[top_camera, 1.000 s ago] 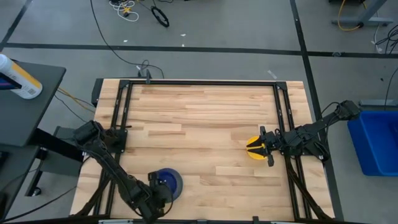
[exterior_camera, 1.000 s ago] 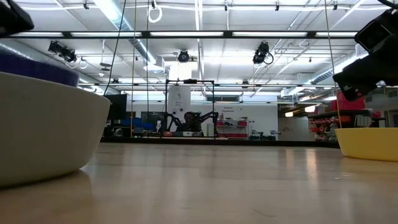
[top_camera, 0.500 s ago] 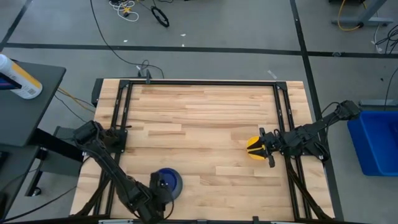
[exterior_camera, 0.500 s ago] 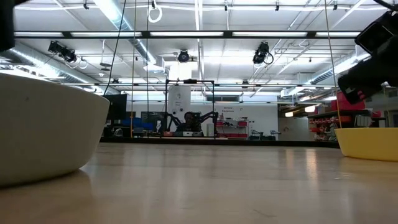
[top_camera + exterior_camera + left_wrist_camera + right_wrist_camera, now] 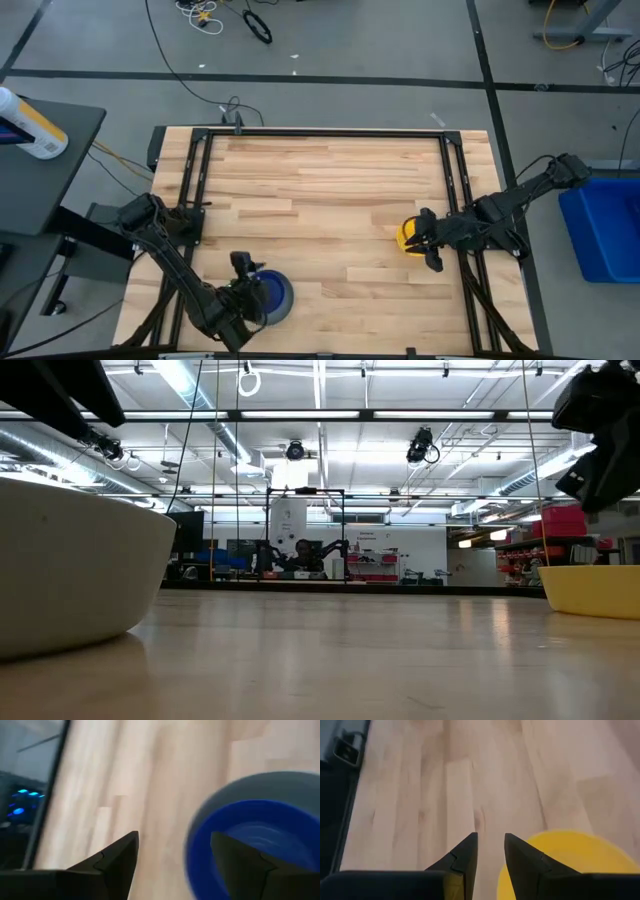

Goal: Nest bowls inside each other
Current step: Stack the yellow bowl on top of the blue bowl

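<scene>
A dark blue bowl (image 5: 250, 820) sits inside the grey bowl (image 5: 290, 300), which stands on its base near the table's near left corner (image 5: 70, 570). My left gripper (image 5: 175, 842) hovers open just above and to the left of this stack (image 5: 250, 285); one finger shows in front of the blue rim. A yellow bowl (image 5: 406, 237) stands alone on the wood at the right (image 5: 595, 592). My right gripper (image 5: 490, 840) hangs above its rim, slanting down, fingers a little apart and clear of the bowl (image 5: 600, 440).
Black frame rails (image 5: 195, 180) run along the table's left, right and far sides. Bare wood (image 5: 330, 200) lies between the two bowl spots. A blue bin (image 5: 605, 230) stands off the right edge, and a side table with a white bottle (image 5: 30, 125) off the left.
The blue bowl's rim stood above the grey bowl's rim and has since sunk out of the low view. My left gripper has let it go, risen and tipped. My right gripper has stayed above the yellow bowl and tipped further down; the yellow bowl has stayed put.
</scene>
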Motion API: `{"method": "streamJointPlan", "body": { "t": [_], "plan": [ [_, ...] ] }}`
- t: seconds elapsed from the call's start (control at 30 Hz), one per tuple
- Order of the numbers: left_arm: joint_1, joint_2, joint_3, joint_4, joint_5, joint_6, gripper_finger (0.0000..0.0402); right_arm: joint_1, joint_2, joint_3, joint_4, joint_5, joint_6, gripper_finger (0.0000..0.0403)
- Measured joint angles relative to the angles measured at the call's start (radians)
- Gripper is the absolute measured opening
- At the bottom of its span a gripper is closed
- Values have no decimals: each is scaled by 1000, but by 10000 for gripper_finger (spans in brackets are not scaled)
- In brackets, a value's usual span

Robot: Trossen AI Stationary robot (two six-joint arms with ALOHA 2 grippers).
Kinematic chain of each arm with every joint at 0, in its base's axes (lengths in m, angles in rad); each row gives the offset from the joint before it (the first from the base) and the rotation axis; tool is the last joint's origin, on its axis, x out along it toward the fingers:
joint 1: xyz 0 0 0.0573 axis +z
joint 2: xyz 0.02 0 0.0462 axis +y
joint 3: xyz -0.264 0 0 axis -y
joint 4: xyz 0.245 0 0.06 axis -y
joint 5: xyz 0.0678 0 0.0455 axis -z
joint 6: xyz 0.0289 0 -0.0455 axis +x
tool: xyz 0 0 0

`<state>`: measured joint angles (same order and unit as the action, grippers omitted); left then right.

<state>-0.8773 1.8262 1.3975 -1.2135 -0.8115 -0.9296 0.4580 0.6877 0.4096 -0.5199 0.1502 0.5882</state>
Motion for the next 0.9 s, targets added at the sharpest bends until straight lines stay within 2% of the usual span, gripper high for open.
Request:
{"method": "streamJointPlan", "body": {
  "t": [0.13,0.27,0.43,0.67,0.77,0.9],
  "plan": [
    [-14,-25,-16,-109,-55,-91,259,0,129,80,-95,-61,61,111],
    [-35,-102,-90,-132,-91,-181,259,0,252,89,-104,-108,98,129],
    [-85,-214,-205,-130,-121,-301,259,0,370,88,-80,-100,115,149],
    [-203,-342,-433,-102,-111,-577,259,0,438,89,-28,-40,129,150],
    [-258,-365,-500,-64,-107,-670,259,0,451,89,-25,9,149,127],
    [-299,-367,-541,-22,-103,-712,258,0,473,90,16,30,134,30]
  ]
}}
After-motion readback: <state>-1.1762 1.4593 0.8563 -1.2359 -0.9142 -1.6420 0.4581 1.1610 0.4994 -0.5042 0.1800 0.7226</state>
